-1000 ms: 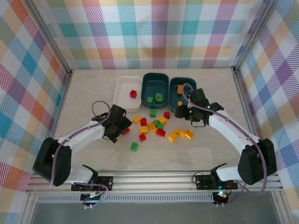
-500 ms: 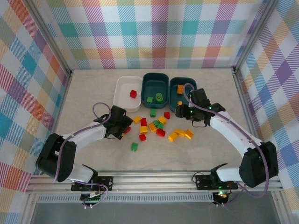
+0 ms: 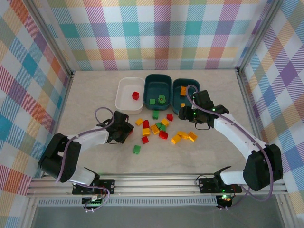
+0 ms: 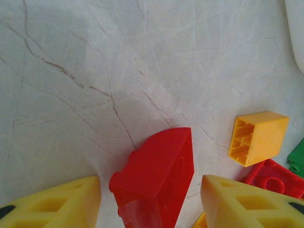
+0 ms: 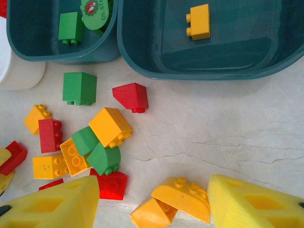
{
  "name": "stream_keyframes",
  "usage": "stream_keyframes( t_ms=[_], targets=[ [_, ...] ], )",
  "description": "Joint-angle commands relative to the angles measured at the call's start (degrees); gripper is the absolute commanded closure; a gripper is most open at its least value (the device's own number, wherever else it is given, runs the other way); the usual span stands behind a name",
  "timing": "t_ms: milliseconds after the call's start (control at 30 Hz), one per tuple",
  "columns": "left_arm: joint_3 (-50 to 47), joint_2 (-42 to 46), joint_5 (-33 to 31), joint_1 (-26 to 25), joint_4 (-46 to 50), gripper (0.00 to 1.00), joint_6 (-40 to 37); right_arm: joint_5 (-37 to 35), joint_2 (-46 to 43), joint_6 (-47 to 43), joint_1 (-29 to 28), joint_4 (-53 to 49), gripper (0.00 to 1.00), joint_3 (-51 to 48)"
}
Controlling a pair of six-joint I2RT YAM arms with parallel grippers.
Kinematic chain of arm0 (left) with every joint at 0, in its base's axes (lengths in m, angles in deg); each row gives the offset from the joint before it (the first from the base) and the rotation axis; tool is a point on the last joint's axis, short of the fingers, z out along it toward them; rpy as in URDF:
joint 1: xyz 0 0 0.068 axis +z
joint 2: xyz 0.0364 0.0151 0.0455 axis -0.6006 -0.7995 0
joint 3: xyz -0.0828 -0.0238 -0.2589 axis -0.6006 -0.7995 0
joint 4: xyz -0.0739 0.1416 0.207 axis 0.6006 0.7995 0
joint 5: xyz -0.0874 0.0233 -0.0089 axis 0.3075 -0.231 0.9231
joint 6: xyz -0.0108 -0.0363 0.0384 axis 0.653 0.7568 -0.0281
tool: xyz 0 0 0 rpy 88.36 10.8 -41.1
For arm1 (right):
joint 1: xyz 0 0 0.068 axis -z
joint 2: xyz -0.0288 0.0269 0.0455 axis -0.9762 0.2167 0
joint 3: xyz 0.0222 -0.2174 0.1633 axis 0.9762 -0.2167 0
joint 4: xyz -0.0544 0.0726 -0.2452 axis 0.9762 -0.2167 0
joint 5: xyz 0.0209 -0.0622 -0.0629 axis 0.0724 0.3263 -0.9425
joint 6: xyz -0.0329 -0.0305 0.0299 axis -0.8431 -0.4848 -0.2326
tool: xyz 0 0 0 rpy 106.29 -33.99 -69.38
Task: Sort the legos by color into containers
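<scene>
Currently, item by item:

- L fingers [image 4: 57, 204]: yellow pads either side of a red brick [image 4: 156, 175]. A slim gap of table shows on each side, so the left gripper [image 4: 151, 190] brackets the brick w/o pinching it yet.
- Red brick: sloped piece lying on the table [image 4: 118, 71], at the near-left edge of the loose pile [image 3: 156, 127]. A yellow brick [image 4: 259, 137] sits near it, apart.
- R fingers [image 5: 256, 204]: spread, gripping nothing. The right gripper [image 5: 153, 190] hovers over yellow bricks [image 5: 183, 199] on the table, near the right teal tub [image 5: 237, 47].
- Tubs: white tub [image 3: 124, 102] holds one red; middle teal tub [image 3: 154, 84] holds green; right teal tub holds two yellow pieces [image 5: 199, 21].
- Step in hand, est.: grasp of a red for the white tub. Sort is barely begun, most bricks still loose.
- Next move needs: firm squeeze on the flat sides, not the slope (may slip). Then a straight lift clear of neighbours, carry away from the bases to the white tub, let go above it.
</scene>
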Motion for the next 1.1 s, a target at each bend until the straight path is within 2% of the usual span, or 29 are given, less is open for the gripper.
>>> stream_keyframes(
  t_ms=[0, 300, 567, 667, 800, 933, 1067],
  targets=[
    [-0.4, -1.2, -2.0, 0.6, -4.8, 0.49, -1.3, -0.5, -0.3, 0.2, -0.1, -1.0, 0.38, 0.1],
    [-0.5, -2.5, -1.4, 0.6, -7.3, 0.70, -3.5, -0.8, -0.8, 0.4, -0.1, -1.8, 0.38, 0.7],
    [7.2, 8.1, -6.1, 0.7, 4.2, 0.74, -10.4, -2.5, -0.9, 0.1, -0.1, -2.5, 0.38, 0.8],
    [12.9, 9.1, -7.1, 0.8, 7.6, 0.73, -14.7, -3.8, -0.9, -0.2, -0.1, -3.2, 0.38, 0.7],
    [22.3, 2.2, -5.0, 4.8, 8.8, 0.73, -19.5, -5.3, -0.6, 0.3, -0.1, -3.4, 0.39, -0.3],
    [33.3, -11.2, 1.3, 9.9, 9.2, 0.75, -21.6, -6.9, 0.1, 1.0, 0.2, -3.9, 0.39, -2.3],
    [45.6, -24.4, 6.3, 12.2, 12.0, 0.76, -24.1, -7.8, 0.2, 2.4, 0.7, -5.9, 0.36, -4.2]
  ],
)
